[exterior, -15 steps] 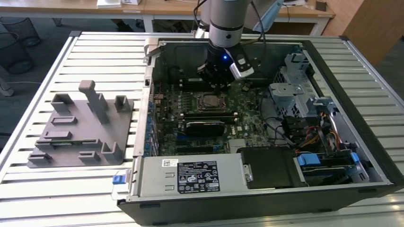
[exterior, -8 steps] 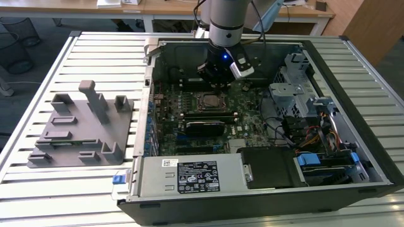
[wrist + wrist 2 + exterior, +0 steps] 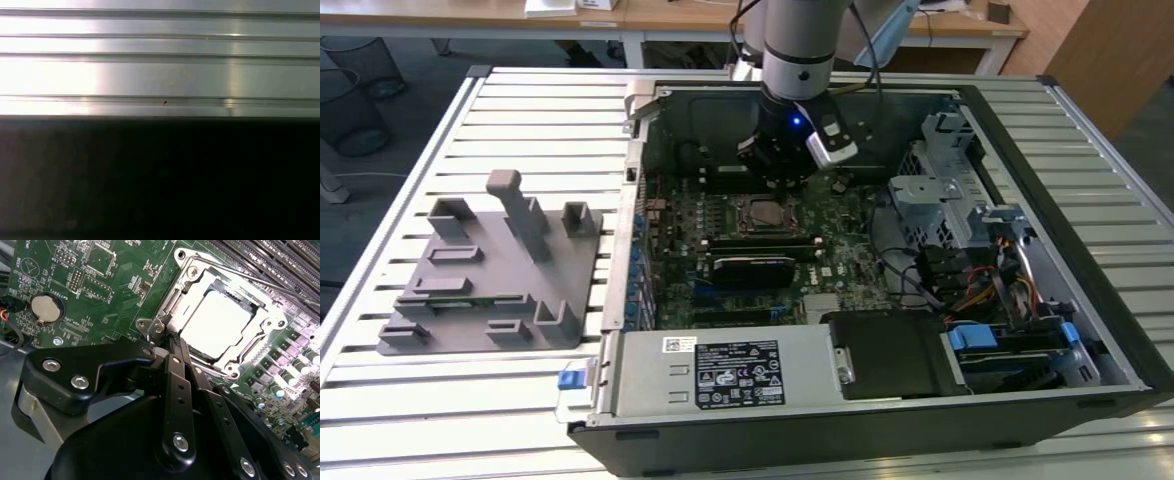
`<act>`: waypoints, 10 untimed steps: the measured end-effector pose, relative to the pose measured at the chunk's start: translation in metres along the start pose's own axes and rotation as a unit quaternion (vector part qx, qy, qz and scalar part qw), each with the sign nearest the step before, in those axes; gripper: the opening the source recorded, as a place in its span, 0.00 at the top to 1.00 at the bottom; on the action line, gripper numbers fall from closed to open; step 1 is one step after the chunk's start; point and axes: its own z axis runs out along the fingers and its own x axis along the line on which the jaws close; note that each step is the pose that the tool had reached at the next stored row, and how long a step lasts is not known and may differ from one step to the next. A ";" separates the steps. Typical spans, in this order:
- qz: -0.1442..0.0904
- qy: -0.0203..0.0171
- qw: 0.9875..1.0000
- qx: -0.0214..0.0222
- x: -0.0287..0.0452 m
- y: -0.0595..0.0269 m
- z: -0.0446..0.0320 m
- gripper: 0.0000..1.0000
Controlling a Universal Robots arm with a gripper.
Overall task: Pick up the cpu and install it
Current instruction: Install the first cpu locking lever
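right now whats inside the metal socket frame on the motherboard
The cpu sits inside the socket frame, its silvery top plate showing. Whatever lies beneath the chip is covered.

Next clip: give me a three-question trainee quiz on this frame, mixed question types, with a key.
1. True or false: the cpu lies in the grey holder block.
2. Where is the gripper? A) over the holder block B) inside the computer case, by the socket C) over the power supply
3. In the second wrist view, what round silver part sits on the motherboard?

Key: 1 false, it sits in the socket frame. 2 B. 3 the coin cell battery.
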 end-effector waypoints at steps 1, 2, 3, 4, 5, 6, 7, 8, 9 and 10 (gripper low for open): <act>0.000 0.000 1.000 0.001 -0.0001 0.0000 0.0005 0.88; 0.000 0.000 1.000 0.002 -0.0003 0.0000 0.0011 0.88; 0.000 0.000 1.000 0.003 -0.0004 0.0000 0.0016 0.88; 0.000 0.000 1.000 0.003 -0.0006 0.0001 0.0020 0.88; 0.000 0.000 1.000 0.003 -0.0007 0.0001 0.0023 0.88; 0.000 0.000 1.000 0.003 -0.0008 0.0002 0.0024 0.88; 0.000 0.000 1.000 0.003 -0.0008 0.0003 0.0025 0.88; 0.000 0.000 1.000 0.003 -0.0008 0.0004 0.0024 0.88; 0.000 0.000 1.000 0.002 -0.0008 0.0004 0.0024 0.88; 0.000 0.000 1.000 0.000 -0.0008 0.0005 0.0024 0.88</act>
